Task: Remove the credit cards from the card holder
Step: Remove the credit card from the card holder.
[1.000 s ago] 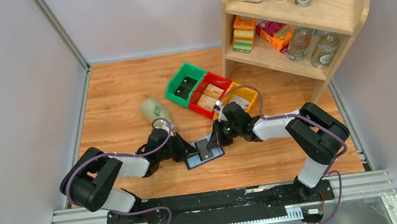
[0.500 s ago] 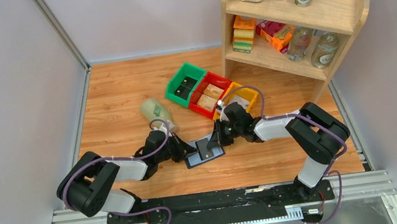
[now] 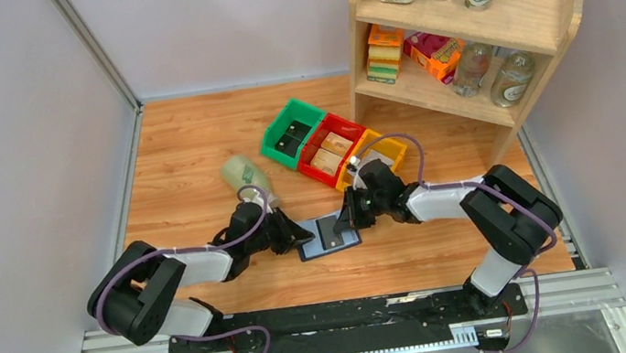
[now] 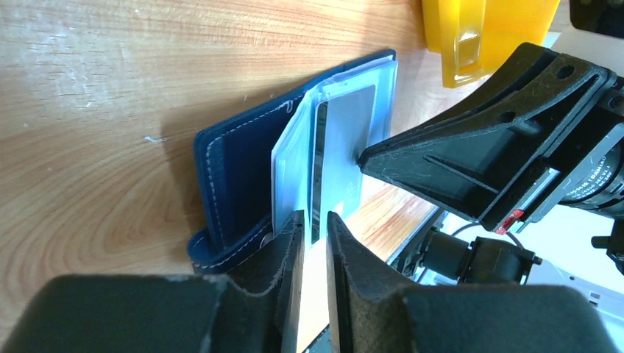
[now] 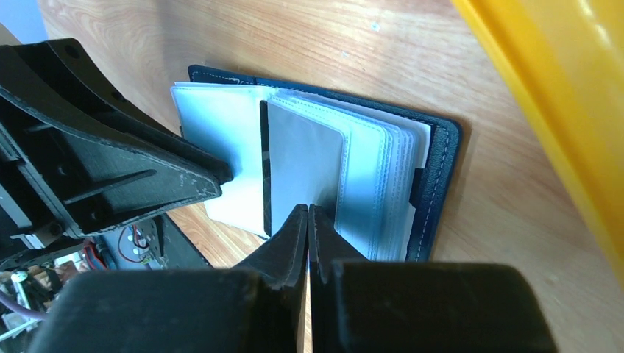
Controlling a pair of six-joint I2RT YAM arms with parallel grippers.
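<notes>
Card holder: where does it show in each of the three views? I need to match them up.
Top external: the card holder lies open just below centre.
Left wrist: card holder left of centre, pale sleeves fanned out.
Right wrist: card holder in the middle, navy edge on the right.
Shared landmark: the yellow bin.

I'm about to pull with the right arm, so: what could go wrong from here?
1. The right gripper is closed on nothing and only presses on the face of the flat pale grey plastic card; it may slip off.
2. The left gripper straddles the clear plastic sleeves beside that card; if it clamps the card too, the small navy folding card holder could drag along.
</notes>
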